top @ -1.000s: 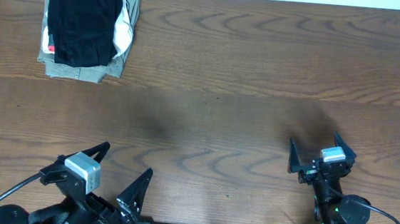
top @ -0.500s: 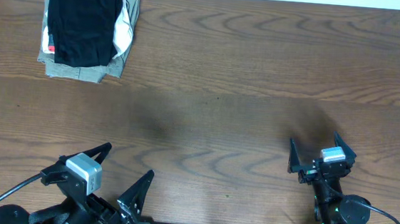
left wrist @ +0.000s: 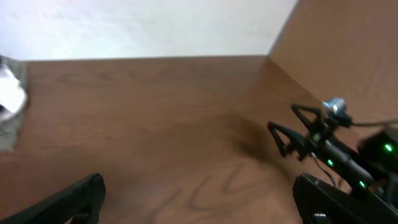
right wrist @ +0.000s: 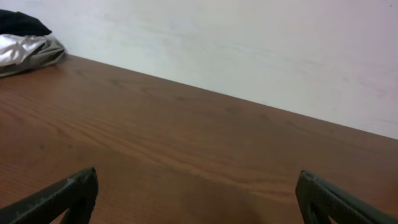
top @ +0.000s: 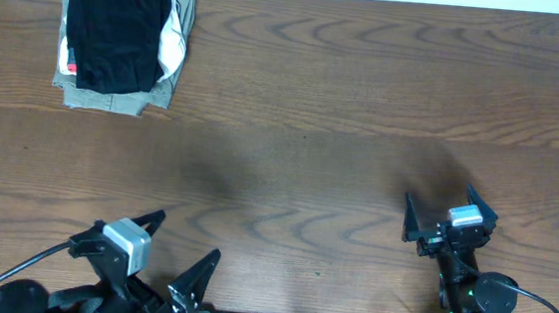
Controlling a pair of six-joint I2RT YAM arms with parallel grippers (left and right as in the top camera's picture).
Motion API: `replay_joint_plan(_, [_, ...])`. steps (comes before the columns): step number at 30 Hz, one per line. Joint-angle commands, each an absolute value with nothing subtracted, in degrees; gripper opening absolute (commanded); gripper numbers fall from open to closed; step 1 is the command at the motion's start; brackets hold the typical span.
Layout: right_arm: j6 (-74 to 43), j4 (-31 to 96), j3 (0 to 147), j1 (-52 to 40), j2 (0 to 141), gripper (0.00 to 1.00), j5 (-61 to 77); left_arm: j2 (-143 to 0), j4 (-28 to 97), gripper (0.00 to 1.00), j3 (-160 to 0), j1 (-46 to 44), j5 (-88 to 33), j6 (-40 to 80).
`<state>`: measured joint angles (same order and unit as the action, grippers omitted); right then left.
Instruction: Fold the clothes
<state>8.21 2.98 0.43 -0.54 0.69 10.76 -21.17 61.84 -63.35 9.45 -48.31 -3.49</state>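
Clothes: folded soft black garment (top: pixel 118 29), lying on top of a small stack of folded garments (top: pixel 104 99) at the far left corner of the brown wooden bench (top: pixel 324 100).
Left pincer (top: pixel 190 234): spread wide, empty, at the near edge, left side.
Right pincer (top: pixel 438 192): spread wide, empty, by the near edge, right side.

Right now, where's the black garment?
In the overhead view, the black garment lies folded on top of the clothes stack at the table's far left corner, by the back edge.
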Motion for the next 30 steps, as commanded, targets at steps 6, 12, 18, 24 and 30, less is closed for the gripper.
replay_joint_plan(6, [9.08,3.22,0.32,-0.38,0.32,0.99,11.4,-13.89,48.18,0.98,-47.66,2.28,-36.29,3.97])
replay_joint_plan(12, [9.08,3.22,0.32,-0.38,0.32,0.99,11.4,-5.21,31.92,0.98,-31.33,-0.97,-25.82,14.9])
replay_joint_plan(18, [9.08,3.22,0.32,-0.38,0.32,0.99,11.4,-0.12,20.99,0.98,-18.7,-1.13,-20.12,18.09])
replay_joint_plan(24, [9.08,3.22,0.32,-0.38,0.32,0.99,11.4,-0.1,12.34,0.98,-11.25,-2.15,-15.7,18.48])
replay_joint_plan(30, [9.08,3.22,0.32,-0.38,0.32,0.99,11.4,-0.1,5.19,0.98,-5.65,-2.7,-9.52,19.46])
